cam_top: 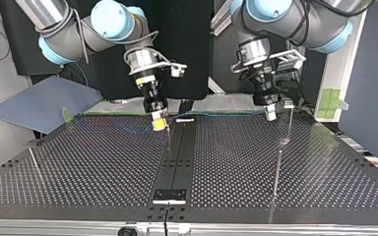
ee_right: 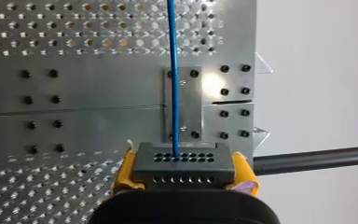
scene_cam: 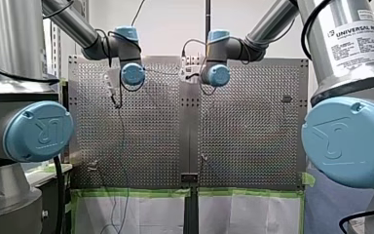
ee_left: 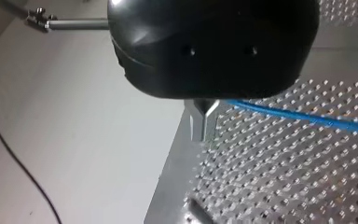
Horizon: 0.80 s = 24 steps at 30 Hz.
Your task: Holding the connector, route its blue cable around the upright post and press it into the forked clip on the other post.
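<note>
**Connector clamped at the table's far edge, blue cable leading away**

Right wrist view: my right gripper [ee_right: 183, 173] closed on a dark grey connector [ee_right: 182, 161], with 1 yellow pad [ee_right: 125, 173] pressed to each side. From a hole in the connector's face, the blue cable [ee_right: 173, 70] straight ahead over the perforated table [ee_right: 51, 28], then cut off from view. Beside the gripper, a dark rod [ee_right: 317, 158], both ends out of sight.

Top view: same gripper low over the table's far edge, just left of the centre strip [cam_top: 179, 147]. Yellow pads visible, connector itself too small to make out. My left gripper [cam_top: 270, 114] further right, also at the far edge, just beside a thin upright post [cam_top: 290, 123] with a small head. Fork shape impossible to confirm. A 2nd post [cam_top: 277, 172] nearer, roughly in line with the 1st. Between the 2 grippers, only a faint bluish line along the far edge, hard to follow.

Left wrist view: black housing [ee_left: 214, 46] across much of the scene, hiding the grip. Cannot tell whether wide or clamped. Blue cable emerging from under the housing and running away across the holes. Beyond the housing, off the table, a metal rod [ee_left: 74, 23] with a small blurred fitting at its end.

Front view: both grippers far off, small and partly masked by the arms' blue-capped joints [scene_cam: 132, 74]. Cable not traceable.
</note>
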{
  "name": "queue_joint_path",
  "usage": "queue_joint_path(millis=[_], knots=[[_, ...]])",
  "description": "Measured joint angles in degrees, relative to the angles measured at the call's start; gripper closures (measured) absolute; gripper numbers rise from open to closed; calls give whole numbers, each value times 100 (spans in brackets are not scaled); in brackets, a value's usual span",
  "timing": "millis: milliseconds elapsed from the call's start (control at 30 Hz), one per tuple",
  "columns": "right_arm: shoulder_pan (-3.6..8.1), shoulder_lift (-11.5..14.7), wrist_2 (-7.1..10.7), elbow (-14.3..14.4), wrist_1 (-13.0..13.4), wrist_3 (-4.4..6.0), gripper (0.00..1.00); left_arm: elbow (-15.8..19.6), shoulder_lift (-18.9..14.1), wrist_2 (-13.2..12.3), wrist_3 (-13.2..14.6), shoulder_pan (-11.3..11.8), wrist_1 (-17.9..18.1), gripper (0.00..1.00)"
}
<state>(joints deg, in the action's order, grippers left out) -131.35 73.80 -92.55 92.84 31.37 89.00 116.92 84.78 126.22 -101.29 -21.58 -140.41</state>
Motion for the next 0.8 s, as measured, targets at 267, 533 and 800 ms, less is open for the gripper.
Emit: queue_joint_path(millis=[267, 533, 800], knots=[[-1, -8, 152, -259, -103, -3, 100, -192, -73, -325, -95, 363, -76, 100], [-29, -15, 166, -550, -210, -4, 100, -598, -88, -546, -237, 790, -451, 100], [-35, -38, 166, -734, -243, -5, 100, -1013, -76, -537, -353, 1030, -828, 100]])
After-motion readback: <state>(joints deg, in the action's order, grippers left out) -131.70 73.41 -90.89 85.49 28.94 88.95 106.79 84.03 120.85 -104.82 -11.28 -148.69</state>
